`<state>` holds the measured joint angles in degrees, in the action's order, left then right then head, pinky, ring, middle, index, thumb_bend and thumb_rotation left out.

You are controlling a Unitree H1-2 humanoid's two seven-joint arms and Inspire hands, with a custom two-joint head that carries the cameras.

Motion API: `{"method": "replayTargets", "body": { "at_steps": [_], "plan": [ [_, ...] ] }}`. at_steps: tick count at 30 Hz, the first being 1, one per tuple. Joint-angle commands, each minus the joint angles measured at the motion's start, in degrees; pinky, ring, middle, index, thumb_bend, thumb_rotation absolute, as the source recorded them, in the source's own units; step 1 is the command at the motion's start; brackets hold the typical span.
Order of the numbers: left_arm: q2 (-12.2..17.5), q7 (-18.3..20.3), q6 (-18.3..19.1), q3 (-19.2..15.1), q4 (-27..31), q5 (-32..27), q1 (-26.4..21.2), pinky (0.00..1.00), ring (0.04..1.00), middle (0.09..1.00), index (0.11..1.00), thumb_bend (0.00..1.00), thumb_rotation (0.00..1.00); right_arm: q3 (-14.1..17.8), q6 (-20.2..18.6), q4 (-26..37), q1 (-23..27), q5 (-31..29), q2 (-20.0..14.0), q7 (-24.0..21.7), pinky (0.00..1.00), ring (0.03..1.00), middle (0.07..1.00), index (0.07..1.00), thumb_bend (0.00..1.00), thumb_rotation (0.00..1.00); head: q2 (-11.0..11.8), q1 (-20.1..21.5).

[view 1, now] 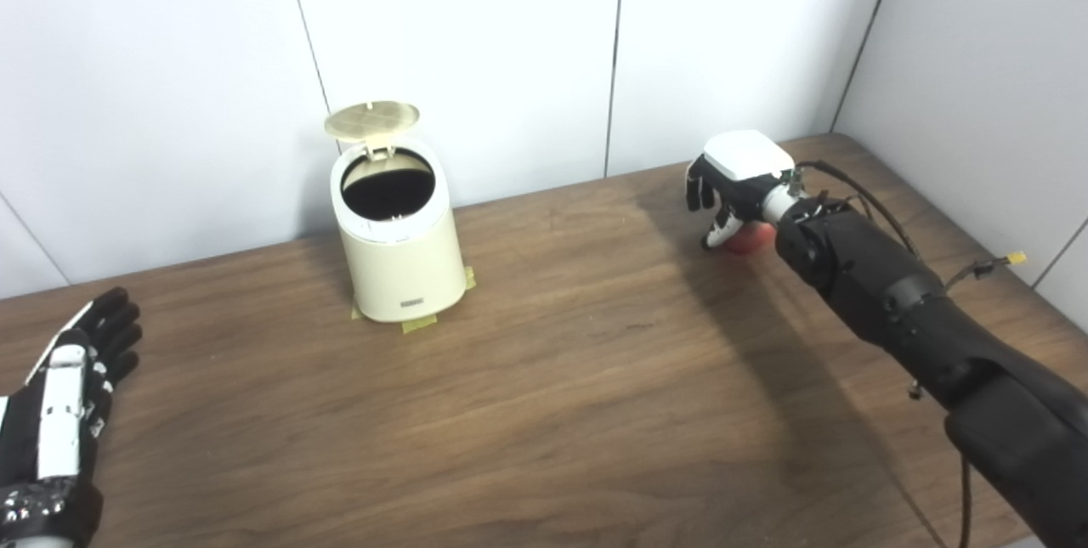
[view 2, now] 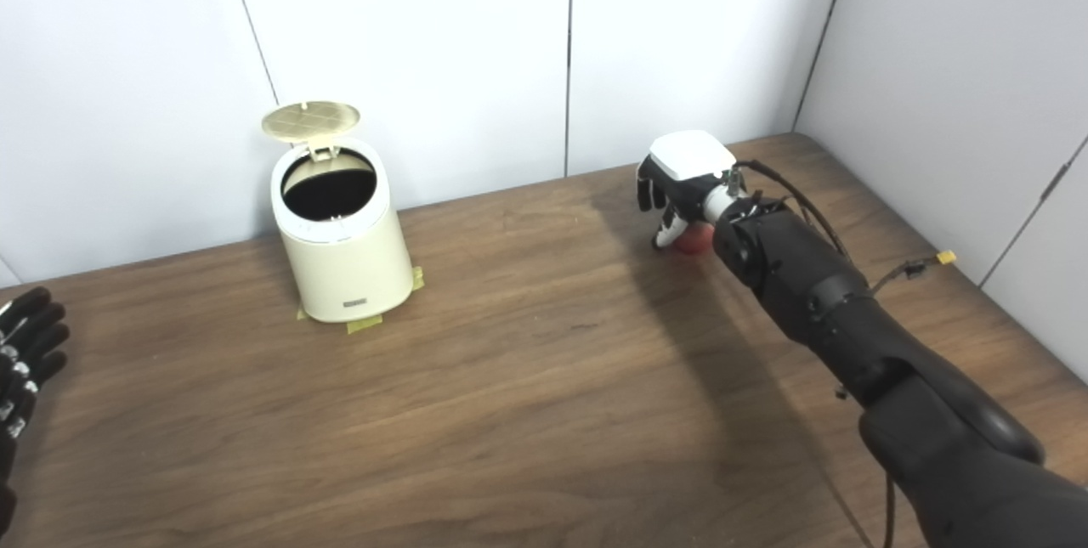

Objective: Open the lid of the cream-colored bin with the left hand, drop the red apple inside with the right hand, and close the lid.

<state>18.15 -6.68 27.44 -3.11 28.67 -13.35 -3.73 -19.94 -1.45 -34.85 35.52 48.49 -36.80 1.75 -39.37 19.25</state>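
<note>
apple [view 1: 748,240] and right hand [view 1: 733,189] sit together at the right of the frame: the red fruit lies directly under the palm, mostly hidden, with the fingers [view 1: 718,229] curled down to the left of it, though whether they actually clamp it i cannot tell. cream-colored bin [view 1: 398,234] stands well apart at centre left, its lid [view 1: 372,119] already tipped up and back, mouth open upward. so the carry must run leftward across the wooden table [view 1: 552,378]. left hand [view 1: 64,412] rests spread and empty at the lower left edge. count: one apple, one bin, one lid, two hands.
</note>
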Motion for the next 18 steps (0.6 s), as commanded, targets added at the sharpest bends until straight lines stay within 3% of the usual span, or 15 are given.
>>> {"method": "replayTargets", "body": {
  "at_steps": [1,11,18],
  "plan": [
    [1.6,-1.6,-0.5,0.3,2.0,-0.9,-1.5,0.88,0.896,0.883,0.867,0.16,1.0,1.3,0.9,-0.2,2.5,-0.7,-0.9,3.1,0.44,0.417,0.516,0.485,0.52,0.0,0.0,0.0],
    [4.1,-4.7,-0.5,2.0,1.9,-3.8,-2.1,0.88,0.884,0.869,0.851,0.16,1.0,0.8,-0.4,-0.4,2.5,-0.7,-0.6,2.5,0.44,0.41,0.516,0.489,0.52,0.0,0.0,0.0],
    [4.8,-5.3,-0.5,2.5,1.6,-4.6,-2.8,0.9,0.881,0.864,0.854,0.12,1.0,2.3,-0.1,0.6,1.9,-3.1,-0.7,2.5,0.44,0.404,0.505,0.502,0.52,0.0,0.0,0.2]
  ]
}}
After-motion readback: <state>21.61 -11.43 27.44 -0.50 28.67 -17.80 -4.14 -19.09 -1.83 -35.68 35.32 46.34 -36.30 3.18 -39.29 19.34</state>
